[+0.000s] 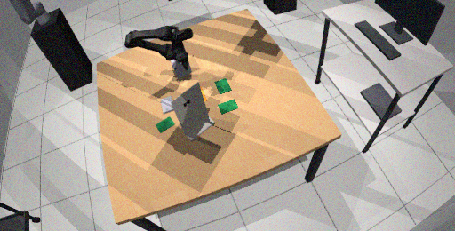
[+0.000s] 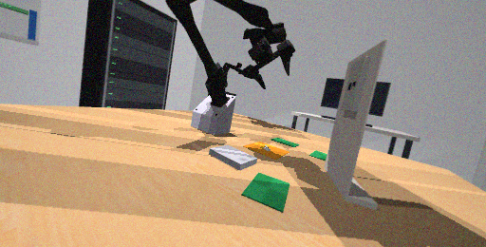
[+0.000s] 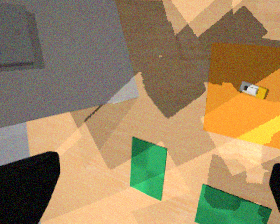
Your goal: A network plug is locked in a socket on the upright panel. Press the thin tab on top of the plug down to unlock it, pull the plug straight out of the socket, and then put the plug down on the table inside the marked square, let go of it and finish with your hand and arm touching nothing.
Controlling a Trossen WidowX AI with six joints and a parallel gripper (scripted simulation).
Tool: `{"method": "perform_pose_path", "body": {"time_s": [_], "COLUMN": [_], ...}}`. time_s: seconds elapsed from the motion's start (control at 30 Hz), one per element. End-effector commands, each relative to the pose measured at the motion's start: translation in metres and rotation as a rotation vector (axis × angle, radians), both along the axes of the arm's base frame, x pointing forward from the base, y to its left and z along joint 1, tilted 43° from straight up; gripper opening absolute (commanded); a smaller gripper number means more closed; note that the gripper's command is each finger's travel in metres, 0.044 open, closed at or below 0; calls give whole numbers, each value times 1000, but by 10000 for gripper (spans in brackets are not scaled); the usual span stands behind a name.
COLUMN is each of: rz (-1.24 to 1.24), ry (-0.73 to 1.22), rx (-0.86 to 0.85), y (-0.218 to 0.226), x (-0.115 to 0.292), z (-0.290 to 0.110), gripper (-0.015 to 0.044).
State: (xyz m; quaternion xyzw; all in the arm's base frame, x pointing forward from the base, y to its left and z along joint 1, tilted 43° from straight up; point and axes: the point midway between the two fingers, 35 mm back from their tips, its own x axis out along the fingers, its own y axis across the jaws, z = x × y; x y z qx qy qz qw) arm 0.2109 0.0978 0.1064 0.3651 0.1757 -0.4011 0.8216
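Exterior view, left to right: dark server rack (image 2: 127, 49) behind the table (image 2: 85, 173), then the arm's grey base block (image 2: 214, 115) standing on the wood. The arm (image 2: 190, 26) rises from it and folds forward, with the gripper (image 2: 274, 72) hanging high in the air, well above the table and touching nothing. Jaws spread wide, nothing between them. In the wrist view only the dark fingertips show at the lower corners, far apart.

Below and ahead of the gripper: a flat grey slab (image 2: 233, 157) on the table, and just beside it the orange marked square (image 2: 266, 149). The plug (image 3: 253, 88) lies inside that square as 1 small pale piece, resting flat, near the square's upper part in the wrist view, apart from the gripper. In the exterior view it is only a tiny speck (image 2: 267, 148).

3 green patches on the wood: 1 close to the camera (image 2: 266, 191), 2 further back past the square (image 2: 285, 142) (image 2: 318, 155).

Right: the upright grey panel (image 2: 353, 116) stands on its foot, well apart from the gripper. Socket (image 2: 351, 85) is a small dark spot high on its face; cannot tell detail.

Top view: panel (image 1: 192, 109) sits mid-table, arm base behind it.
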Motion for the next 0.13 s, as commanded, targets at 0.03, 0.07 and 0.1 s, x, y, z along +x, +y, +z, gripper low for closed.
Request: {"method": "perform_pose_path", "body": {"time_s": [0.03, 0.07, 0.1], "rz": [-2, -2, -2], "ry": [-4, -4, -4], "rx": [-1, -1, -1], "y": [0, 0, 0], "x": [0, 0, 0], "z": [1, 1, 1], "gripper": [440, 440, 440]}}
